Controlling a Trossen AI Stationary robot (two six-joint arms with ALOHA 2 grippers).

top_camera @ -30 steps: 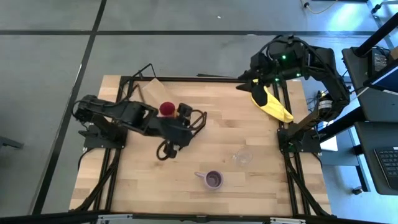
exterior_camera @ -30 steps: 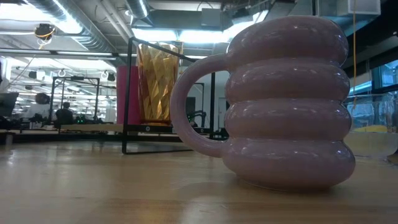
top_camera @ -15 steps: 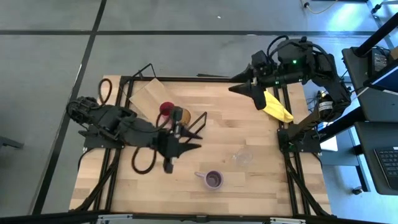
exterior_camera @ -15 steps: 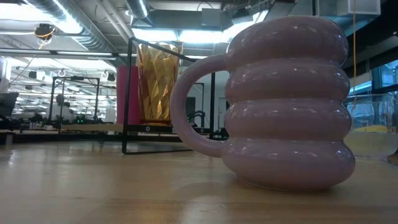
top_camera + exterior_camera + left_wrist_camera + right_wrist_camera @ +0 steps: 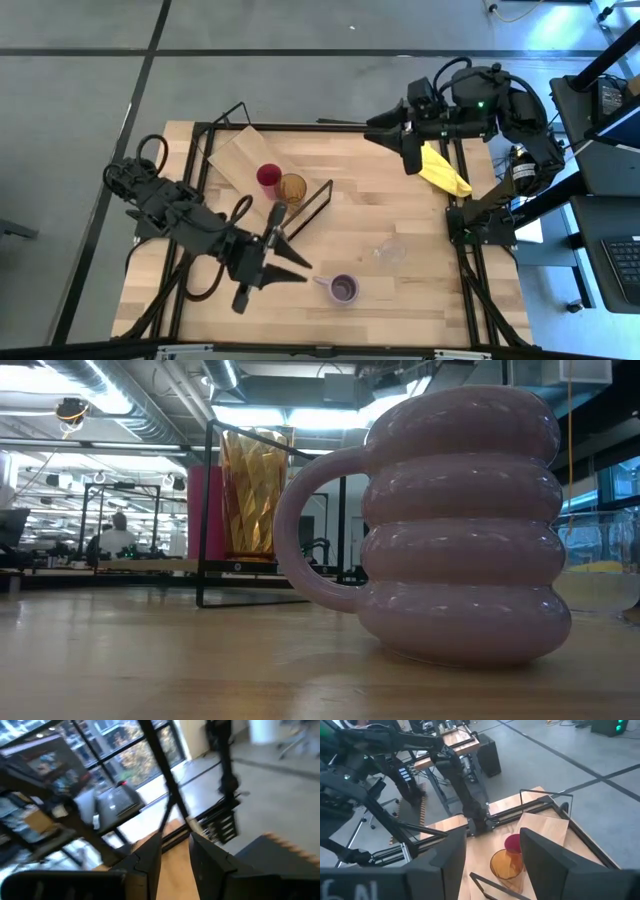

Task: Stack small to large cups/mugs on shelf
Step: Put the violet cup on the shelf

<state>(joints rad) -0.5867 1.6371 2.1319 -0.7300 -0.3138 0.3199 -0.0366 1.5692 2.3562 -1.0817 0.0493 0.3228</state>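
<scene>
Purple mug sits well below the part-open left hand.

Red cup and amber tumbler stand upright, touching, on the light-brown shelf, well away from both arms' fingers. Ribbed purple mug sits well below the left fingers; small clear glass stands nearby on the worktop.

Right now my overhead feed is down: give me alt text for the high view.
Seen from above, the red cup and amber tumbler stand side by side on the shelf. The left gripper, empty, points at the purple mug; the clear glass stands nearby. The right gripper hangs over the yellow cloth.
</scene>
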